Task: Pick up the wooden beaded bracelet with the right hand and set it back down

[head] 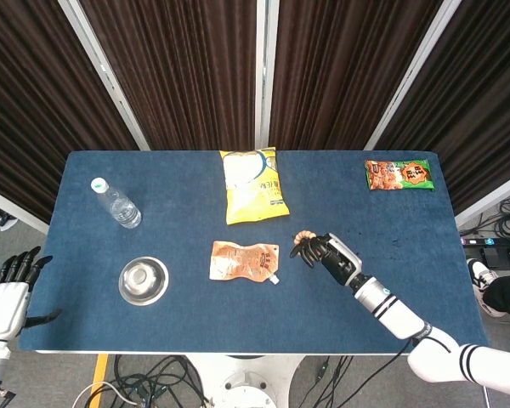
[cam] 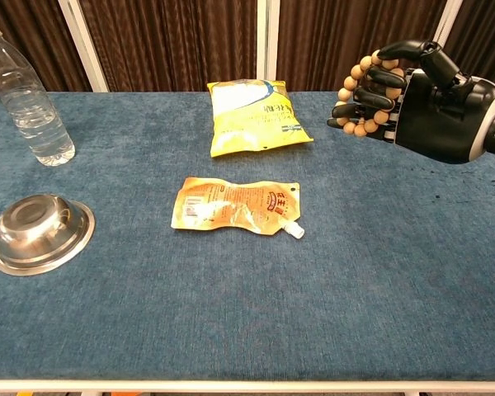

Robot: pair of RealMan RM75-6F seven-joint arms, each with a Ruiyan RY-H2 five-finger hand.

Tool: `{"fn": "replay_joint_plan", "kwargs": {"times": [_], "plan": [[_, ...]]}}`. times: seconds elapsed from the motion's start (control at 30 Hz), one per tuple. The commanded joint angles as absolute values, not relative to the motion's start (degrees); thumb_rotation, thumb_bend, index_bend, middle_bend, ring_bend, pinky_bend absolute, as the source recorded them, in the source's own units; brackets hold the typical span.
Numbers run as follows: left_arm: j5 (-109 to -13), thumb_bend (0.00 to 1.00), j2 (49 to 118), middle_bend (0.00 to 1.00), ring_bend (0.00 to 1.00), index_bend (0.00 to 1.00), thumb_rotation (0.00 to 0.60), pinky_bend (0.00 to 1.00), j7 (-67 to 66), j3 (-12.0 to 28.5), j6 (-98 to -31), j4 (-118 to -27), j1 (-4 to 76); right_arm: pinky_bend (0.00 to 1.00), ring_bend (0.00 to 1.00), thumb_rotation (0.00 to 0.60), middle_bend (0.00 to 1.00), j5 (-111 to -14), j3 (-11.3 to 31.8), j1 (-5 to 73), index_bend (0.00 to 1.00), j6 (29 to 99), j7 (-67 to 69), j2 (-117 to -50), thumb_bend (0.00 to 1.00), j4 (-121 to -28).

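My right hand (cam: 429, 103) hangs above the blue table (cam: 231, 297) on the right and holds the wooden beaded bracelet (cam: 359, 91), its dark fingers curled through the loop of light beads. From the head view the same right hand (head: 327, 252) sits just right of the orange pouch, with the bracelet (head: 303, 239) showing at its fingertips. My left hand (head: 7, 289) stays off the table's left edge, fingers spread, holding nothing.
An orange spouted pouch (cam: 236, 206) lies mid-table. A yellow snack bag (cam: 252, 115) lies behind it. A steel bowl (cam: 40, 229) and a clear water bottle (cam: 26, 95) stand on the left. A green and orange snack packet (head: 397, 174) lies at the far right corner.
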State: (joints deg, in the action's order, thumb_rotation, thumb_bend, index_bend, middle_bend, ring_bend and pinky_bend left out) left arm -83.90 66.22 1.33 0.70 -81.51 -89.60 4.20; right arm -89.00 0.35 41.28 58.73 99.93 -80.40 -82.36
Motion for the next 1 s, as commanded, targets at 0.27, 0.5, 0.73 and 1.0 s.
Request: {"fn": "replay_joint_plan", "kwargs": {"times": [0.27, 0.5, 0.73, 1.0], "plan": [[-83.8, 0.0, 66.4, 0.01, 0.0, 0.15, 0.6, 0.04, 1.9, 0.6, -81.2, -89.1, 4.3, 0.0, 0.38, 0.287, 0.73, -89.8, 0.8, 40.9, 0.73, 58.5, 95.2, -80.6, 0.96, -81.8], [-83.8, 0.0, 66.5, 0.01, 0.0, 0.15, 0.6, 0.04, 2.2, 0.5, -81.0, -88.9, 4.4, 0.0, 0.3, 0.285, 0.64, -90.5, 0.8, 40.7, 0.61, 59.1, 91.6, -80.6, 1.0, -80.8], [-83.9, 0.0, 66.6, 0.01, 0.0, 0.15, 0.6, 0.04, 2.3, 0.4, -80.7, -88.7, 4.5, 0.0, 0.28, 0.283, 0.59, -91.1, 0.8, 40.6, 0.56, 59.4, 90.9, -80.7, 1.0, -80.0], [-84.0, 0.0, 66.6, 0.01, 0.0, 0.15, 0.6, 0.04, 2.4, 0.4, -81.1, -88.7, 4.3, 0.0, 0.27, 0.301, 0.57, -91.7, 0.7, 40.9, 0.52, 59.4, 90.6, -80.6, 1.0, -79.2]]}}
